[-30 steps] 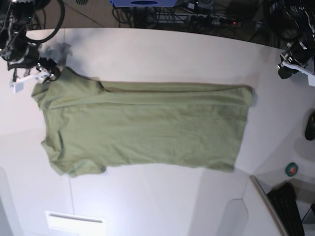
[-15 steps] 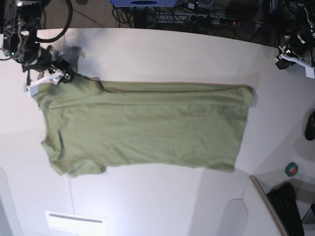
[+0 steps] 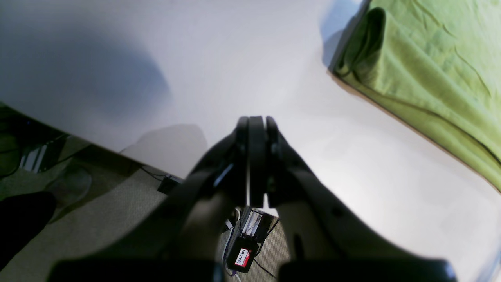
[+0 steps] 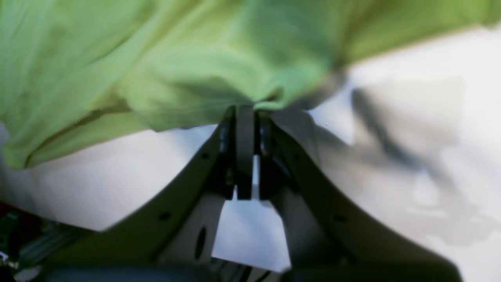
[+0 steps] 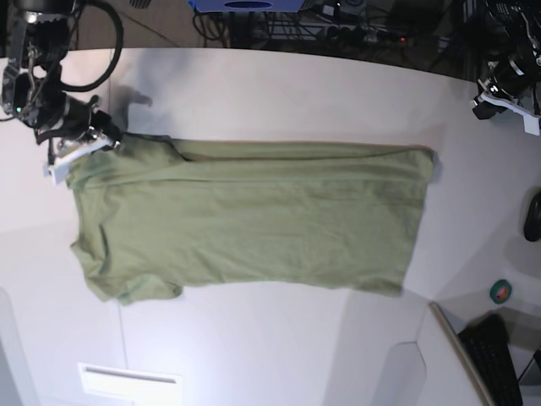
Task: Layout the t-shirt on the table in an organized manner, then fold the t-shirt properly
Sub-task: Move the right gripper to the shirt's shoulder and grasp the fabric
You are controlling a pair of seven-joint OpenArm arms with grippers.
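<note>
The olive-green t-shirt lies spread lengthwise on the white table, its far long edge folded over in a band. At its top-left corner my right gripper is shut on the cloth. The right wrist view shows the fingertips pinching a bunched bit of green t-shirt just above the table. My left gripper hovers at the table's far right edge, shut and holding nothing. In the left wrist view its closed tips hang over bare table, with the t-shirt's corner off to the upper right.
A green tape roll and a black object lie near the right edge. A keyboard sits on a lower surface at the bottom right. A white panel lies at the front left. Cables cover the floor beyond the table edge.
My right gripper has gone from open to shut on the shirt's top-left corner, after shifting slightly right and down onto it. The left arm has hardly moved.
</note>
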